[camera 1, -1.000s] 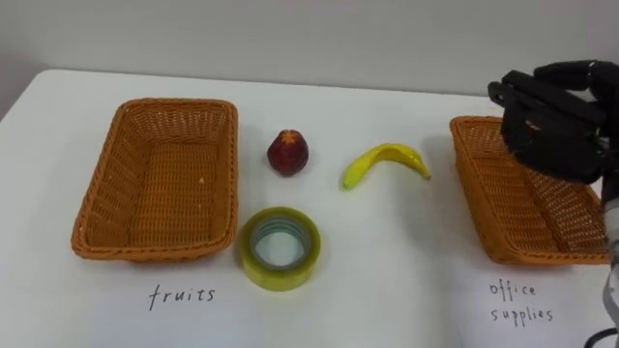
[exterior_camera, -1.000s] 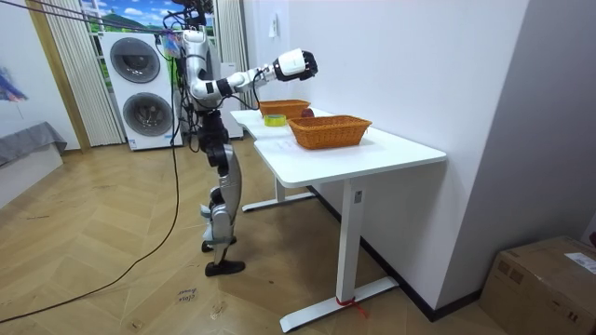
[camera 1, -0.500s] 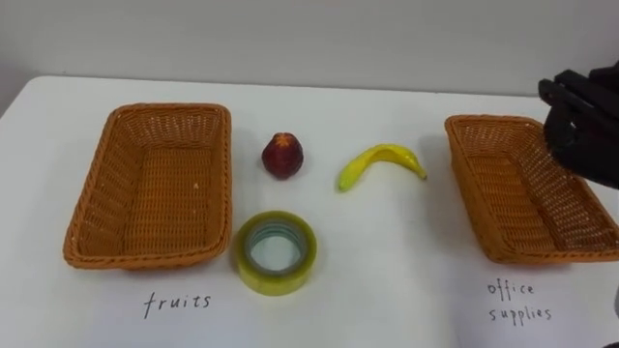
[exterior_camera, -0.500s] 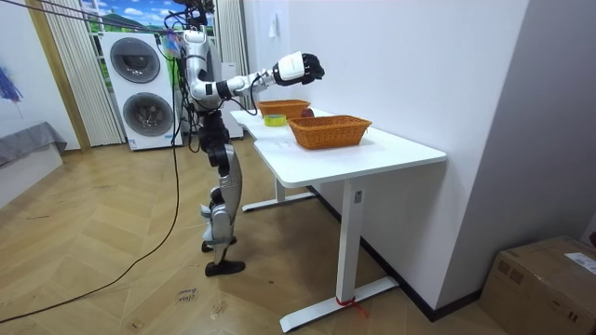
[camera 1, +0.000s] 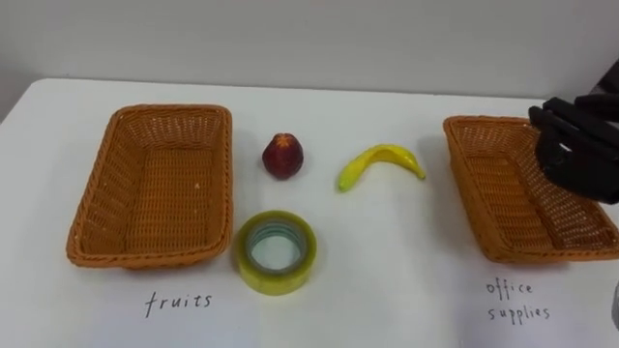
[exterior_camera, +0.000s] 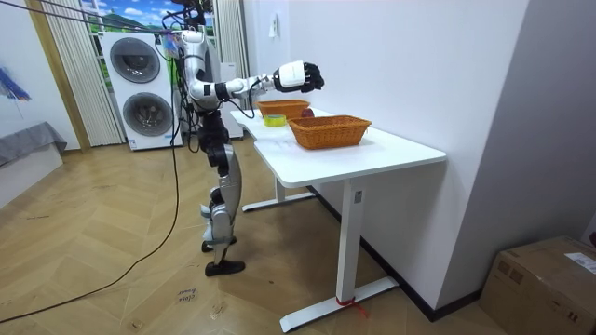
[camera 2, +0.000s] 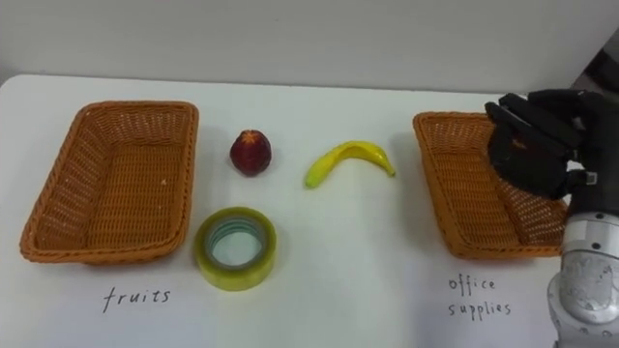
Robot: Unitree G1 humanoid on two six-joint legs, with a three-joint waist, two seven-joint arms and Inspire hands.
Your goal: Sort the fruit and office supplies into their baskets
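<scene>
A red apple point(camera 1: 283, 156) and a yellow banana point(camera 1: 380, 163) lie on the white table between two wicker baskets. A yellow-green tape roll point(camera 1: 277, 252) lies flat nearer the front edge, below the apple. The left basket point(camera 1: 224, 193) and the right basket point(camera 1: 464, 193) both hold nothing. My right hand point(camera 2: 537, 143), black, hangs above the right basket's far right part with nearly closed fingers. In the room view the right hand point(exterior_camera: 303, 74) reaches out over the table, above the baskets.
A handwritten label point(camera 1: 179, 302) sits in front of the left basket and another label point(camera 1: 517, 302) in front of the right one. The table point(exterior_camera: 372, 154) stands against a white wall. Washing machines point(exterior_camera: 140, 88) stand behind the robot.
My right hand has come down a little above the right basket and drifted rightward in the eye view. The fruit, tape and baskets lie where they were.
</scene>
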